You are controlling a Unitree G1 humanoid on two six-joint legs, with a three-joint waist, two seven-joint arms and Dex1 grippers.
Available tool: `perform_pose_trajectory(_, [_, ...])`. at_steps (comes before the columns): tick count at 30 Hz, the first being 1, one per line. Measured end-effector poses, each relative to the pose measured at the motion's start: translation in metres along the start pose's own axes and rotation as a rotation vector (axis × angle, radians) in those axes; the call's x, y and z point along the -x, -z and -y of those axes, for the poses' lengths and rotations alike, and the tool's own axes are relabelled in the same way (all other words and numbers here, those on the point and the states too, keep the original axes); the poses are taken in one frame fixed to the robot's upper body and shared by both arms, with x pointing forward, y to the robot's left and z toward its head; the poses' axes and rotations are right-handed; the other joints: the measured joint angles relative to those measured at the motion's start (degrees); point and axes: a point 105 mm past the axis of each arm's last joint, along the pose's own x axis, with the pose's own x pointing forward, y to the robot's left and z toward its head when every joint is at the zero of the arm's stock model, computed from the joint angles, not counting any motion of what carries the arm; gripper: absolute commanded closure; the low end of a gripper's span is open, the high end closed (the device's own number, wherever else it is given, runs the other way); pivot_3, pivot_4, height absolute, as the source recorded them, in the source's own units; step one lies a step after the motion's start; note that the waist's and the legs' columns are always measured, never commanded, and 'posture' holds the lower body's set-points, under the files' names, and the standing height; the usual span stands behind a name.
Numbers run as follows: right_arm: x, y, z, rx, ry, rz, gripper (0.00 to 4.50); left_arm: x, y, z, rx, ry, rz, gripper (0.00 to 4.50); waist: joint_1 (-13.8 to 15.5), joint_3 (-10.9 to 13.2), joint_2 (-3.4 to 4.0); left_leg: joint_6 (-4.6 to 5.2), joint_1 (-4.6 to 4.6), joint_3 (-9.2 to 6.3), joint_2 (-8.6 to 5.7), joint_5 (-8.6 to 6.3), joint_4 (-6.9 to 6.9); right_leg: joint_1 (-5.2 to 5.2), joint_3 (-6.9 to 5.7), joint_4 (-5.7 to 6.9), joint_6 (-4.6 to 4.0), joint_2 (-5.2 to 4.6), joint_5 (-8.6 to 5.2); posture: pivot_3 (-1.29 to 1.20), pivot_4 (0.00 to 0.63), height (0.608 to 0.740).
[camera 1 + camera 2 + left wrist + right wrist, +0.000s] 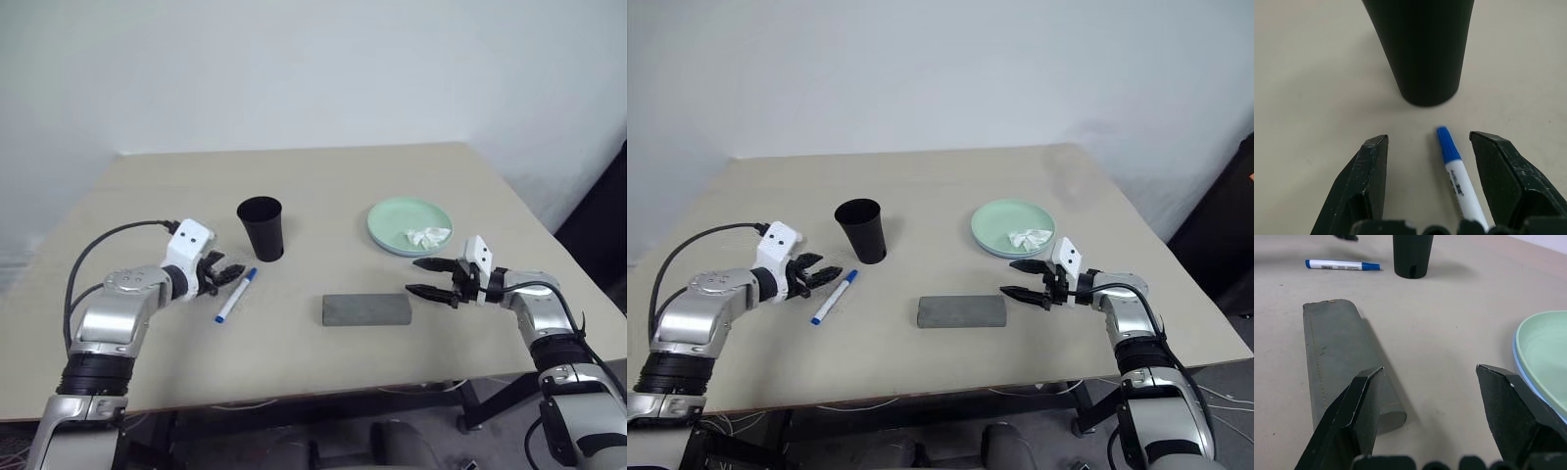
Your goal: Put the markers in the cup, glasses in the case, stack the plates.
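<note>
Marker (235,296) between open left fingers (1369,181), cup (261,227) just ahead; right fingers (1364,406) open.

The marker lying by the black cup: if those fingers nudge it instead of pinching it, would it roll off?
Probably a little. The marker is slim and round, lying flat on the smooth table, so a sideways nudge would likely roll it. It looks stiff and light, easy to pinch. The left gripper is open around it.
</note>
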Motion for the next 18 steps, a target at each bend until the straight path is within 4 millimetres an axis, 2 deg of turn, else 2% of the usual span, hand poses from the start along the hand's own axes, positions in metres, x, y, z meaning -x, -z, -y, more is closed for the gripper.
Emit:
perform_pose_trajectory(5, [0.000,0.000,-0.001,0.007,-0.010,-0.001,1.24,-0.010,0.012,0.011,0.074,-0.007,-0.055,1.73,0.0,0.0,0.00,0.05,0.02,0.01,0.00,0.03,-0.01,0.01,0.00,0.02,0.00,0.02,0.00,0.00,0.000,0.740])
perform_pose_trajectory(12, [0.000,0.002,-0.002,0.008,-0.016,-0.018,1.24,-0.018,0.025,0.017,0.075,-0.045,-0.130,1.73,0.0,0.0,0.00,0.07,0.04,0.00,-0.01,0.04,-0.01,0.02,0.02,0.01,0.00,0.02,0.00,0.00,0.000,0.740])
perform_pose_trajectory(15, [0.000,0.003,-0.002,0.007,-0.015,-0.019,1.24,-0.018,0.025,0.018,0.071,-0.044,-0.133,2.35,0.0,0.0,0.00,0.04,0.07,0.00,0.00,0.03,-0.01,0.03,0.02,0.03,0.00,0.01,0.00,0.00,0.000,0.740])
perform_pose_trajectory(18, [0.000,0.003,-0.002,0.006,-0.015,-0.020,1.24,-0.019,0.025,0.019,0.072,-0.038,-0.133,3.35,-0.1,0.0,0.00,-0.05,0.09,0.00,0.01,0.04,-0.01,0.03,0.03,0.04,-0.01,0.01,0.00,0.00,0.000,0.740])
